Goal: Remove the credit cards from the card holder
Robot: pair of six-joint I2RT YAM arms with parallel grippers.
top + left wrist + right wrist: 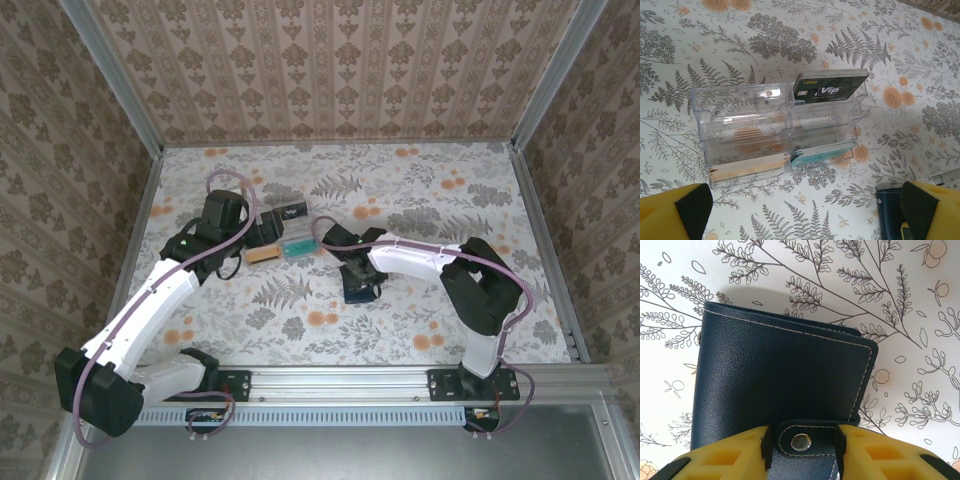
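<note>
Right gripper [803,439] at snap tab [801,426] of closed, white-stitched navy card holder [780,370].

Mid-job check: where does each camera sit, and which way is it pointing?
Top external: above and behind the bases, looking down on the table; both arms, left tool, right tool.
Left wrist: looks down on the clear tray; its open yellow fingers at the bottom corners.
Right wrist: close over the card holder; fingers apart at its tab.
Shared: wrist views both catch the card holder.

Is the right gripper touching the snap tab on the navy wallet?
Not clearly touching. In the right wrist view the right gripper has one pad by the rounded end of the card holder's snap tab and the other over the tab.
</note>
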